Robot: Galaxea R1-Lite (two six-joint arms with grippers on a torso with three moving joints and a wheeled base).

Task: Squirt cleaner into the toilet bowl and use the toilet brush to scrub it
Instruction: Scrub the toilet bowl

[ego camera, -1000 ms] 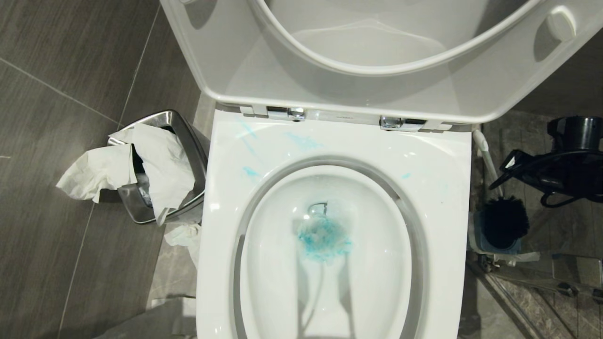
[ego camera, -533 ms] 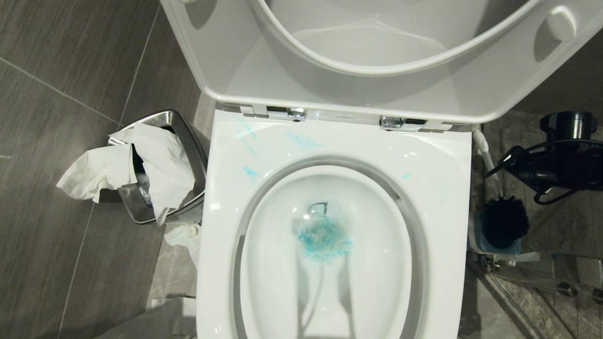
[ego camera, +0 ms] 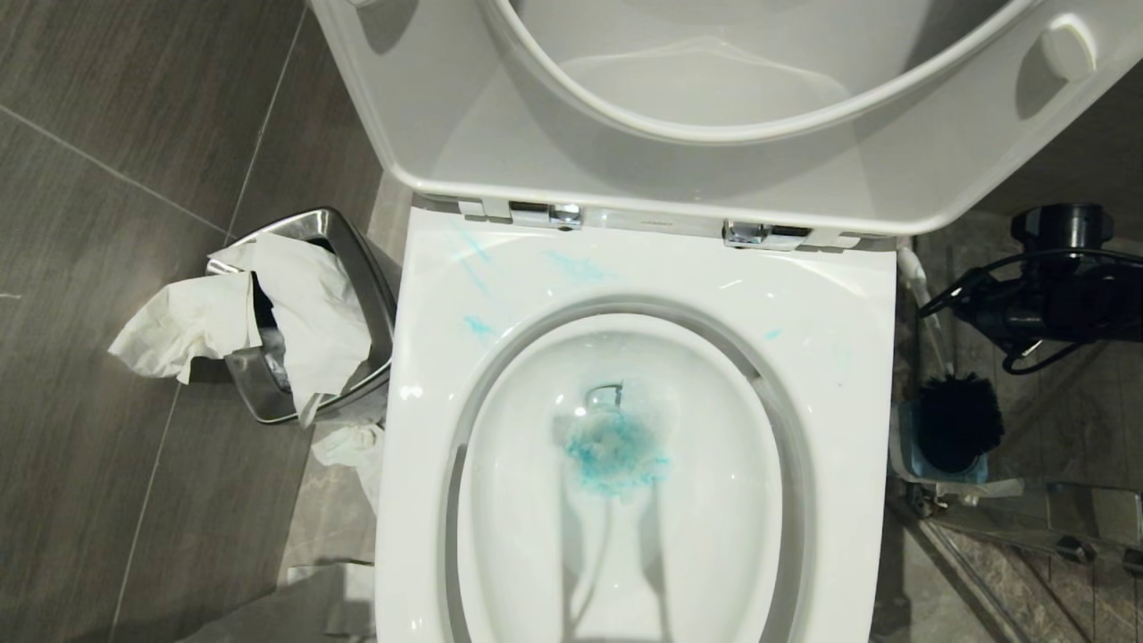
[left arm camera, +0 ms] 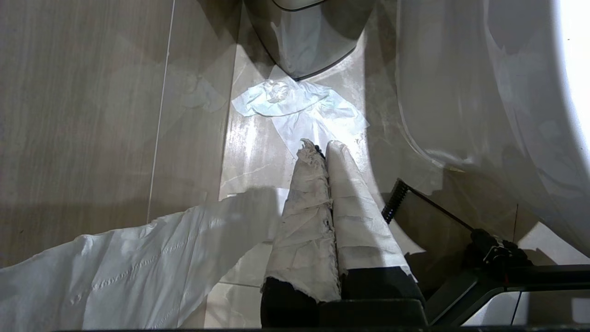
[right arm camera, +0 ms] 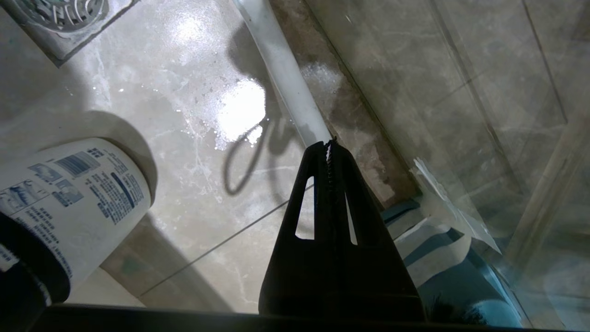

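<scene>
The floor (ego camera: 107, 500) is large dark grey tile. The toilet (ego camera: 643, 286) stands at centre. At nine o'clock sits a steel bin (ego camera: 357, 268) overflowing with paper (ego camera: 223, 317); a crumpled tissue (ego camera: 353, 446) lies just below it. At three o'clock stands the brush holder (ego camera: 906, 446). The right wrist view shows a floor drain (right arm camera: 64, 18) and a labelled bottle (right arm camera: 78, 193).

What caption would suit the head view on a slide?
Blue cleaner pools in the open toilet bowl; the toilet brush stands in its holder beside it.
</scene>
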